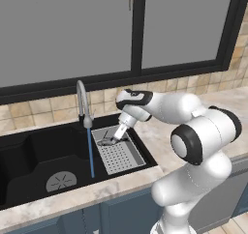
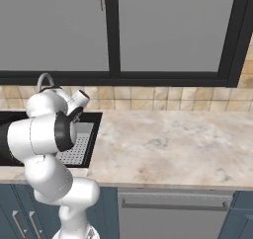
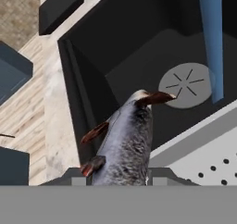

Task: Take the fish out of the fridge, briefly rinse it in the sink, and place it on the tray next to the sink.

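The gripper (image 1: 115,140) is clamped on the fish (image 3: 126,144), holding it low over the grey perforated strainer basket (image 1: 121,156) at the right side of the black sink (image 1: 29,155). A blue water stream (image 1: 90,153) falls from the chrome faucet (image 1: 83,102) just left of the fish, toward the round drain (image 3: 185,85).

No text, label, brand, number or sign can be read on anything in these pictures. The surfaces in view are plain and unmarked.
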### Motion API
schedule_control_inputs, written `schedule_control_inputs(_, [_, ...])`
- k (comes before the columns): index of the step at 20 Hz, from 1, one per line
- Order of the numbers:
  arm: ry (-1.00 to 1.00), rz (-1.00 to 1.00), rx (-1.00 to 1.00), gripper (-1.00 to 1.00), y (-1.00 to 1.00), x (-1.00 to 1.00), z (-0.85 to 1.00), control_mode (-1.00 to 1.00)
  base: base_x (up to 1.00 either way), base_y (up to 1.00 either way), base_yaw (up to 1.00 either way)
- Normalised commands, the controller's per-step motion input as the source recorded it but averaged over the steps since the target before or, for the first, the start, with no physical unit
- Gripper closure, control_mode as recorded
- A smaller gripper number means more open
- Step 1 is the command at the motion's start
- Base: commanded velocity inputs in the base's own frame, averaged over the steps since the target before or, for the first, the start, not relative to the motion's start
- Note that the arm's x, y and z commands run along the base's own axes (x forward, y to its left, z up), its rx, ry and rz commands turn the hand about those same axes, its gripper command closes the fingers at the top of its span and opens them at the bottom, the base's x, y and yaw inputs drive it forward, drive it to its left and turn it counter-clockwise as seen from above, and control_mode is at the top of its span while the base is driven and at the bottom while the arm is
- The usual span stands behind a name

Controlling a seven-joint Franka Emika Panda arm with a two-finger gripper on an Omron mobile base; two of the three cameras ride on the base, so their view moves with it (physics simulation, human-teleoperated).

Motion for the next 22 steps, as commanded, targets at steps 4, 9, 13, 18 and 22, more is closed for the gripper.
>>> schedule_control_inputs(4, [-0.03,0.02,0.01,1.0,0.0,0.04,-0.08,-1.0,0.0,0.0,0.0])
schedule_control_inputs(9, [-0.06,0.01,0.0,1.0,0.12,0.13,-0.04,-1.0,0.0,0.0,0.0])
schedule_control_inputs(13, [-0.01,0.0,0.0,1.0,0.21,0.18,-0.01,-1.0,0.0,0.0,0.0])
schedule_control_inputs(18, [-0.03,0.0,0.0,1.0,0.11,0.24,-0.02,-1.0,0.0,0.0,0.0])
schedule_control_inputs(22, [-0.07,0.0,0.0,1.0,0.06,0.24,-0.02,-1.0,0.0,0.0,0.0])
